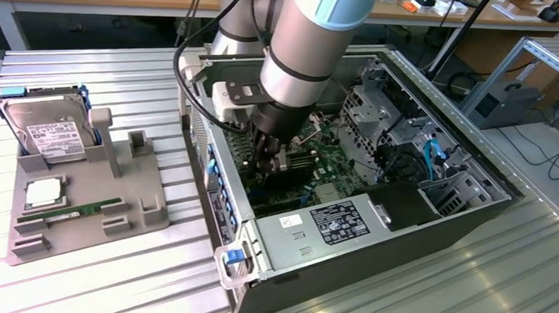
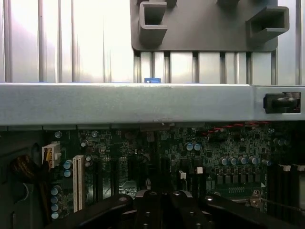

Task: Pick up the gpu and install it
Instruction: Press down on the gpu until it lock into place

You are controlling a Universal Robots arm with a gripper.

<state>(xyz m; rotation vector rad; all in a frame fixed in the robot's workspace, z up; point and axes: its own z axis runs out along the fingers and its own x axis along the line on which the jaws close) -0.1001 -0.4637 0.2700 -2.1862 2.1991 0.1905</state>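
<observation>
- Gripper [image 1: 276,153] sits closed, down inside the open computer case [image 1: 404,225], low over the motherboard [image 2: 214,157].
- Gpu: I cannot place it with certainty. A dark flat piece just under the fingertips in the exterior view may be the card, edge-down on the board.
- Misalignment is my main worry. If the card is off its slot, pushing down could bend its edge or stress the board.
- Capacitors [image 2: 193,147] and the white connector [image 2: 77,182] stand close ahead of the gripper; any sideways drift could clip them.
- The case wall [image 2: 143,102] runs just beyond the gripper, so a tilted wrist could knock it.
- With a thin card, the closed hold may slip, leaving it cocked or half seated.
- I judge depth poorly from here, so a false seat could pass unnoticed.
</observation>
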